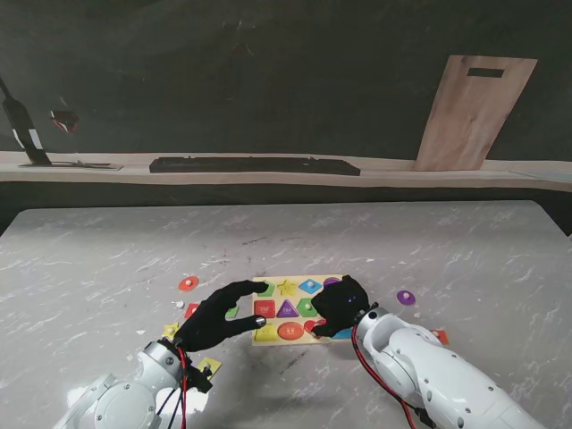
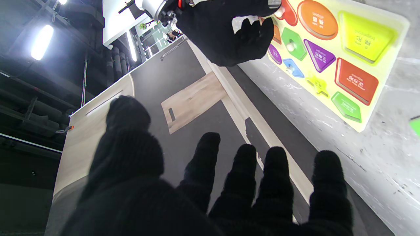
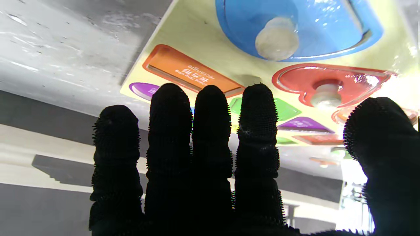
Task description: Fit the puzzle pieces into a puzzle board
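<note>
The yellow puzzle board lies on the marble table near me, with several coloured pieces seated in it, among them a blue diamond, a green hexagon and a red heart. My left hand hovers at the board's left edge, fingers spread and holding nothing. My right hand sits over the board's right part, fingers straight, thumb apart, nothing in it. Close to its fingers, a blue half-round piece and a red heart sit in the board.
Loose pieces lie around the board: an orange disc, a red piece, yellow pieces by my left wrist, a purple disc and an orange piece on the right. A wooden board leans on the back wall.
</note>
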Available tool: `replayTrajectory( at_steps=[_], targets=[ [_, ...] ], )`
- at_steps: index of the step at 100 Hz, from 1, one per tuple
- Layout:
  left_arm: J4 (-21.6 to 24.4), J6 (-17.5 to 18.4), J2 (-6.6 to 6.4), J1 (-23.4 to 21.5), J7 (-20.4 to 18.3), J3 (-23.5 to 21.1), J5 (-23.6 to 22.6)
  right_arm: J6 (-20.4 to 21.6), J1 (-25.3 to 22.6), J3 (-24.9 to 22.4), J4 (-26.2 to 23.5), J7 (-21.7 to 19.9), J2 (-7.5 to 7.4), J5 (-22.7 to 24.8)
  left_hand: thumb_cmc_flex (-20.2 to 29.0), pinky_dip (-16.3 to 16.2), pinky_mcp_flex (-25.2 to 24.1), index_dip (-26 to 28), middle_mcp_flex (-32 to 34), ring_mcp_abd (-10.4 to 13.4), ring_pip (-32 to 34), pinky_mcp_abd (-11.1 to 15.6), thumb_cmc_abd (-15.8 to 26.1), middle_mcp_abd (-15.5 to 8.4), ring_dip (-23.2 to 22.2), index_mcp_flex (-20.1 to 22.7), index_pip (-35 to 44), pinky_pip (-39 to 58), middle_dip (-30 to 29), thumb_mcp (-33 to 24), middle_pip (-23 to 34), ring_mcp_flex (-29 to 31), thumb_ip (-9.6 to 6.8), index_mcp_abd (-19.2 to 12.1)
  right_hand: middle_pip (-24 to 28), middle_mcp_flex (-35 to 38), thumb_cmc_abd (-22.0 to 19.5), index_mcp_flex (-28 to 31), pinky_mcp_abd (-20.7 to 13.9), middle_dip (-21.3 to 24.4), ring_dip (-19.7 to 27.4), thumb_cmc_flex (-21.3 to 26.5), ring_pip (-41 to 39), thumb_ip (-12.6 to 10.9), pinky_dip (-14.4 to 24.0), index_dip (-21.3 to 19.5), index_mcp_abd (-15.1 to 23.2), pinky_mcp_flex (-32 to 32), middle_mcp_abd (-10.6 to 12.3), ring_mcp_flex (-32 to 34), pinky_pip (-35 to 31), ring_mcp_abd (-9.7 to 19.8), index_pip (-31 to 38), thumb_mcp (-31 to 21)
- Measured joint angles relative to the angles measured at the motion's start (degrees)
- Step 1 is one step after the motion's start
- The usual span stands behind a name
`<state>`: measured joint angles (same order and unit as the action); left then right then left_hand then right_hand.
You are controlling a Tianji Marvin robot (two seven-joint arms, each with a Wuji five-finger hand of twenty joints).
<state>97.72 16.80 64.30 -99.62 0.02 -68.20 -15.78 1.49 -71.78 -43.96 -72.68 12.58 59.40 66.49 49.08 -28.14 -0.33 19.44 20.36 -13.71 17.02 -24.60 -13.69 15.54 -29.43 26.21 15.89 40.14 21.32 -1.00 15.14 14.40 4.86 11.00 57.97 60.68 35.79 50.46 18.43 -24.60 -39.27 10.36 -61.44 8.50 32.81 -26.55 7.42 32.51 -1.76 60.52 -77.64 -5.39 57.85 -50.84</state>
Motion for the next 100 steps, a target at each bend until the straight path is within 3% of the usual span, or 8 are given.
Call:
replayTrajectory(
  at_steps=[19, 27, 29, 41, 53, 71, 100],
  targets=[
    [0.0, 0.0, 0.0, 0.0, 0.02, 0.0, 0.0, 1.32, -3.85, -6.87, -2.62, 0.74, 0.37, 0.76, 0.0, 0.0, 0.0, 0.0, 0.0, 0.0, 0.0, 0.0, 0.01, 0.0, 0.0, 0.0, 0.0, 0.0, 0.0, 0.0, 0.0, 0.0, 0.0, 0.0, -0.15, -3.78, -3.19, -3.75, 0.0, -0.38, 0.29, -0.95, 0.96, 0.0, 0.0, -0.59, -0.12, -2.79, -0.04, -3.57, 0.08, -0.01, -1.45, 2.83],
    [0.0, 0.0, 0.0, -0.01, 0.02, 0.0, 0.0, 2.11, -5.26, -9.91, -3.72, 1.02, 0.39, 2.32, 0.0, 0.0, 0.0, 0.0, 0.0, 0.0, 0.0, 0.0, 0.03, 0.0, 0.0, 0.0, 0.0, 0.0, 0.0, 0.0, 0.0, 0.0, 0.0, 0.0, -0.97, -8.77, -3.17, -10.25, 0.0, -0.4, 0.98, -0.9, 2.94, -0.08, 0.0, -0.59, -0.12, -5.15, -0.06, -6.96, 0.87, -0.01, -3.75, 2.84],
    [0.0, 0.0, 0.0, -0.01, 0.02, 0.0, 0.0, 2.31, -5.51, -10.61, -3.88, 1.02, 0.39, 2.7, 0.0, 0.0, 0.0, 0.0, 0.0, 0.0, 0.0, 0.0, 0.03, 0.0, 0.0, 0.0, 0.0, 0.0, 0.0, 0.0, 0.0, 0.0, 0.0, 0.0, -1.19, -9.94, -3.13, -11.64, -0.02, -0.45, 1.0, -0.56, 3.33, -1.09, 0.0, -0.59, -0.07, -5.87, -0.06, -7.74, 1.28, -0.01, -3.92, 2.84],
    [0.0, -0.12, 0.02, -0.02, 0.12, 0.0, 0.0, 3.44, -6.72, -15.04, -4.85, -0.17, 0.35, 2.87, 0.0, 0.0, 0.0, 0.0, 0.0, 0.0, 0.0, 0.0, 0.04, 0.0, 0.0, 0.0, 0.0, 0.0, 0.0, 0.0, 0.0, 0.0, 0.0, 0.0, -1.97, -15.19, -2.94, -17.85, -0.1, -0.99, 1.25, 0.37, 5.19, -1.69, 0.0, -0.6, 0.26, -8.54, -0.02, -11.58, 2.72, 0.1, -5.18, -0.5],
    [0.0, -0.28, 0.03, -0.02, 0.18, 0.0, 0.0, 4.54, -6.58, -17.44, -4.74, -0.7, -0.04, 4.12, 0.0, 0.0, 0.0, 0.0, 0.0, 0.0, 0.0, 0.0, 0.05, 0.0, 0.0, 0.0, 0.0, 0.0, 0.0, 0.0, 0.0, 0.0, 0.0, 0.0, -2.39, -16.17, -2.31, -20.7, -0.87, -1.25, 1.6, 0.37, 5.59, -1.69, 0.0, -0.6, 1.63, -7.25, 0.36, -11.86, 2.78, 1.43, -5.43, -2.3],
    [0.0, -0.53, 0.04, 0.0, 0.22, 0.0, 0.0, 4.42, -4.34, -18.77, -1.61, -0.83, -0.94, 8.29, 0.0, 0.0, 0.0, 0.0, 0.0, 0.0, 0.0, 0.0, 0.06, 0.0, 0.0, 0.0, 0.0, 0.0, 0.0, 0.0, 0.0, 0.0, 0.0, 0.0, -1.46, -14.47, -3.29, -20.49, -1.63, -1.91, 1.0, 0.33, 4.1, -1.69, 0.77, -0.72, 2.61, -3.61, 1.38, -9.27, 1.43, 2.63, -4.86, -2.76],
    [-0.07, -0.79, 0.06, 0.09, 0.34, 0.05, 0.11, -3.87, -2.67, -19.64, 2.19, -5.08, -1.98, 9.03, 0.0, 0.0, 0.0, 0.0, 0.0, 0.0, 0.0, 0.0, 0.07, 0.0, 0.0, 0.0, 0.0, 0.0, 0.0, 0.0, 0.0, 0.0, 0.0, 0.0, 0.01, -10.61, -9.49, -12.98, -1.65, -2.01, -0.64, 0.29, 0.34, -1.69, 3.25, -3.64, 2.8, -0.32, 1.79, -5.72, -1.61, 2.12, -1.11, 1.44]
  ],
)
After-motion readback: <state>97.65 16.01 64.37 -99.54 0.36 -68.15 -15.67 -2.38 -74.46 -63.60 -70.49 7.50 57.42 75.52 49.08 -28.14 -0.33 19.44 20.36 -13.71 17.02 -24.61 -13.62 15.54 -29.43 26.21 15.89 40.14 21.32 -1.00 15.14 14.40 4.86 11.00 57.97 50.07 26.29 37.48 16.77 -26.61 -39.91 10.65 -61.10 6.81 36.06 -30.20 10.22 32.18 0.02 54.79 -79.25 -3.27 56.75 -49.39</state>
